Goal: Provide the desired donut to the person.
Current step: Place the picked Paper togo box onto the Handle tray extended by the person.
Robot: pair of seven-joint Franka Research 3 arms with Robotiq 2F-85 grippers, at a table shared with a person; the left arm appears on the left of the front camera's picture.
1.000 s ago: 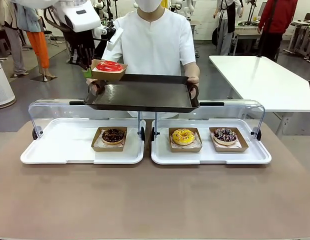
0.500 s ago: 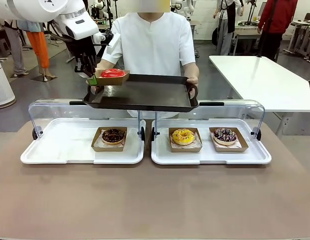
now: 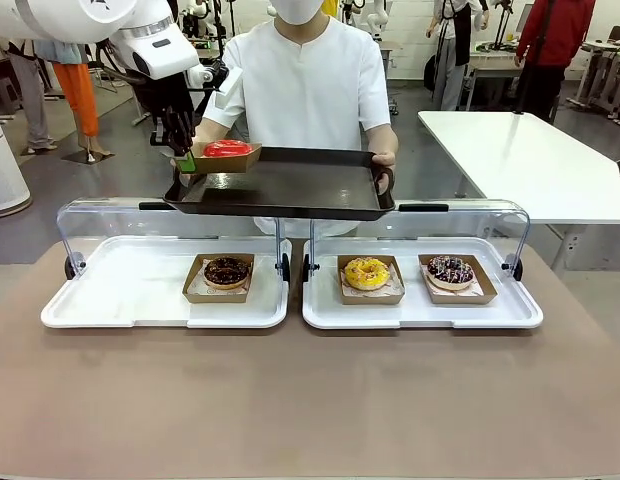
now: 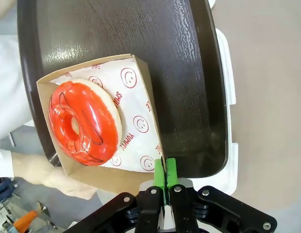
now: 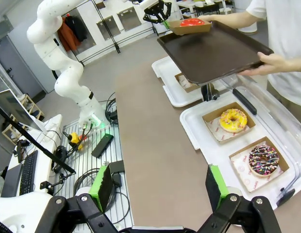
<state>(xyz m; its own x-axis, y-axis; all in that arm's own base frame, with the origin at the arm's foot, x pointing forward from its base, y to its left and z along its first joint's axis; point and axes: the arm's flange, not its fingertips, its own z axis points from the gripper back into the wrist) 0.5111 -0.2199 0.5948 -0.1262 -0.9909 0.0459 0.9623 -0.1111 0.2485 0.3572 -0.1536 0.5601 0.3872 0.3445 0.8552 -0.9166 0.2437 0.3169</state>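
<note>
Left wrist view: you see the red donut (image 4: 85, 124) lying flat, hole upward, in its cardboard box (image 4: 141, 104). The box's near corner points at your left pincer (image 4: 164, 182), which is clamped on its wall. The box overhangs a corner of the dark tray (image 4: 189, 73) that the person (image 3: 310, 80) holds above the bench (image 3: 310, 400). Your right pincer (image 5: 160, 189) gapes wide.

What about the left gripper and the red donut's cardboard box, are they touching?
Touching: the left wrist view shows the left gripper shut on the edge of the cardboard box.

Red-glazed donut (image 3: 227, 148) lies flat in a brown carton (image 3: 214, 161), at the corner of the dark tray (image 3: 290, 186) the white-shirted person (image 3: 305, 85) holds.
</note>
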